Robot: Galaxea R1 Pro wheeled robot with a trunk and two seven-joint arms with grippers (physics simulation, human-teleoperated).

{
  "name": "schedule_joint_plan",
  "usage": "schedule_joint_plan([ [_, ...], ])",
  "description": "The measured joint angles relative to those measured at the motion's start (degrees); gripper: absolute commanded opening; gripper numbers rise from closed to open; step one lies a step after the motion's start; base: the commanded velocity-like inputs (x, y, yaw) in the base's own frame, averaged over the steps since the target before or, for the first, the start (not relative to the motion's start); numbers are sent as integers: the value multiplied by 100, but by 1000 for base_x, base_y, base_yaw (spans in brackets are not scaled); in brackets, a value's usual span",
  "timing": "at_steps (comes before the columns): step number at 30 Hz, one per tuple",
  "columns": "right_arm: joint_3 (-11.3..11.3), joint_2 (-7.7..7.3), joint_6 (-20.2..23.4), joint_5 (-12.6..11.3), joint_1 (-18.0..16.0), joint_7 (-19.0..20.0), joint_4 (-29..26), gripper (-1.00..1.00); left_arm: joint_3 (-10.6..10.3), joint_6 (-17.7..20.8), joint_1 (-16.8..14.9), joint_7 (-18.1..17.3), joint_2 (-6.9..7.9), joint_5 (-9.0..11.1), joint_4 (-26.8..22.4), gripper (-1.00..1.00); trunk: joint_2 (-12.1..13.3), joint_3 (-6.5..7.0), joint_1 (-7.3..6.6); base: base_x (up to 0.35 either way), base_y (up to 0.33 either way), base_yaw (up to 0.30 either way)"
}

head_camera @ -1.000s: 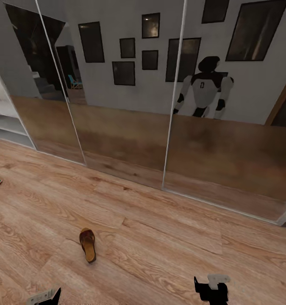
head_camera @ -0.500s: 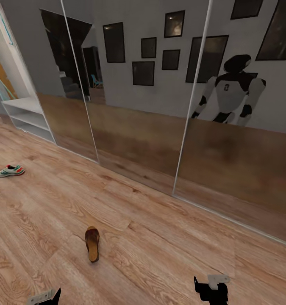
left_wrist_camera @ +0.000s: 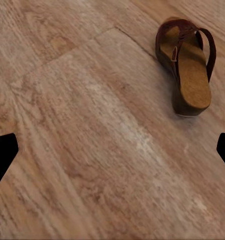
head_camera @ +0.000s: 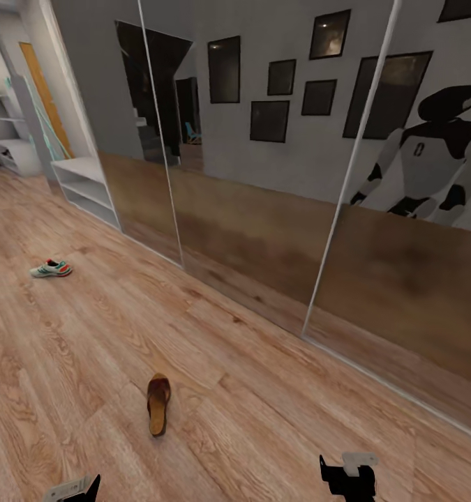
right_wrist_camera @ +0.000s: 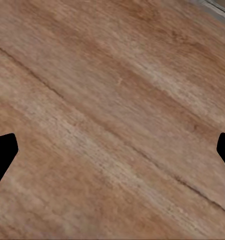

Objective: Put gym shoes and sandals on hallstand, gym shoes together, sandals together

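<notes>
— Two shoes lie in sight: one sandal (head_camera: 158, 404) on the floor (head_camera: 263, 418) at about 7 o'clock in the head view, and one gym shoe (head_camera: 51, 268) well apart from it, out toward 9 o'clock.

— Where is the rack?

— A low pale unit with open shelves (head_camera: 87, 185) stands against the wall near 10 o'clock, beside the mirrored doors (head_camera: 249, 174). Whether that is the hallstand cannot be told from here; more white shelving (head_camera: 8, 143) sits farther back. Nothing lies on the low unit yet, so the task looks to be at its start.

— And the arms?

— Both hang low, fingers aimed at the floor, likely tucked for driving. The left pincer (left_wrist_camera: 112, 150) stands wide, empty, with the sandal (left_wrist_camera: 185, 65) just ahead of it, sole down. The right pincer (right_wrist_camera: 112, 150) is also spread wide over bare planks.

— So which shoe first?

— Probably the sandal, since it is nearest the left arm. The robot's own reflection (head_camera: 430, 157) in the mirror shows it facing the doors at an angle.
</notes>
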Motion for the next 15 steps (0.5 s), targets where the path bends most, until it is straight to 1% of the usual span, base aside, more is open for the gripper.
schedule_joint_plan([
  [10, -1, -1, 1, -1, 0, 1, -2, 100, 0, 0, 0, 0, 0, 0, -6, 100, 0, 0, 1, 25, -13, 279],
  [13, 0, 0, 0, -1, 0, 1, -3, 100, 1, 2, 0, 0, 0, 0, -8, 100, 0, 0, 0, 108, -35, 279],
  [15, 0, 0, 0, 0, 0, 0, -3, 100, 1, 3, 0, 0, 0, 0, -8, 100, 0, 0, -1, 202, -123, 251],
])
